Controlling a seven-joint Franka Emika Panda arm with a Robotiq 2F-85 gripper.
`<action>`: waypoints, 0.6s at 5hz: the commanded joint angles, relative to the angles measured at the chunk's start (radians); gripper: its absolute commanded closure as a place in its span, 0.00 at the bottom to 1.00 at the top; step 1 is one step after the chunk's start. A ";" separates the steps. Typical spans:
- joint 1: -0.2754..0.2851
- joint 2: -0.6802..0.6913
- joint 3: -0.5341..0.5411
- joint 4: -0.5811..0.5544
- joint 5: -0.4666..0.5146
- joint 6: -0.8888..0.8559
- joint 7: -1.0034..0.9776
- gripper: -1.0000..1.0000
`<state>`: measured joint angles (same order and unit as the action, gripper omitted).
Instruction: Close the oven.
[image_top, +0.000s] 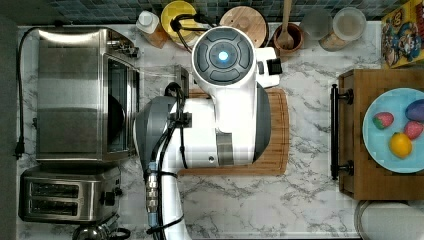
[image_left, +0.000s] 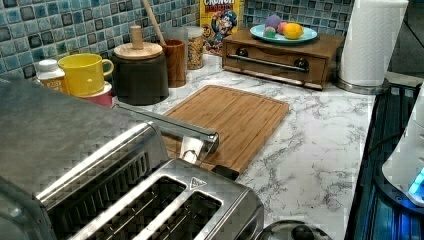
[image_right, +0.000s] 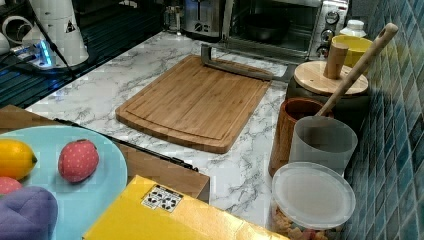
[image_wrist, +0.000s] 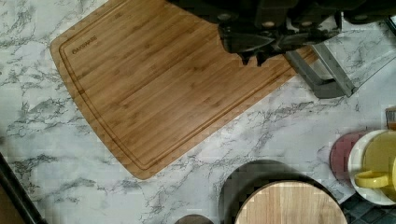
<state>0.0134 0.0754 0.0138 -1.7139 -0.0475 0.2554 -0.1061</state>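
1. The oven (image_top: 70, 95) sits at the top view's left on the marble counter (image_top: 310, 200), with its long axis running up and down that view and its front opening facing the top view's right, toward the cutting board (image_top: 277, 150)
2. In the right view the oven (image_right: 285, 22) stands at the far end of the counter with its door hanging open; the dark cavity shows, and the control knobs sit on the right view's right of the opening
3. The door's metal bar handle (image_right: 240, 67) lies low, out over the far edge of the cutting board (image_right: 195, 102), and runs parallel to the oven front
4. In the left view the handle (image_left: 170, 125) reaches out from the oven (image_left: 55, 135) above the near corner of the cutting board (image_left: 230, 120)
5. A two-slot toaster (image_top: 67, 192) stands just beside the oven, below it in the top view
6. The gripper (image_wrist: 254, 56) shows in the wrist view above the board's edge, close to the end of the handle (image_wrist: 322, 70); the two fingertips sit close together with a narrow gap and hold nothing
7. In the top view the white arm (image_top: 220, 100) covers much of the cutting board
8. A yellow mug (image_left: 85, 72) and a dark canister with a wooden lid (image_left: 139, 70) stand along the tiled wall
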 joint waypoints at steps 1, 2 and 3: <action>-0.040 -0.023 -0.013 -0.119 0.111 0.127 -0.225 1.00; -0.087 -0.037 -0.042 -0.203 0.233 0.181 -0.448 1.00; -0.119 -0.074 -0.056 -0.302 0.391 0.229 -0.690 1.00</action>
<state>-0.0331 0.0659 -0.0265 -1.8887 0.2922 0.5024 -0.7051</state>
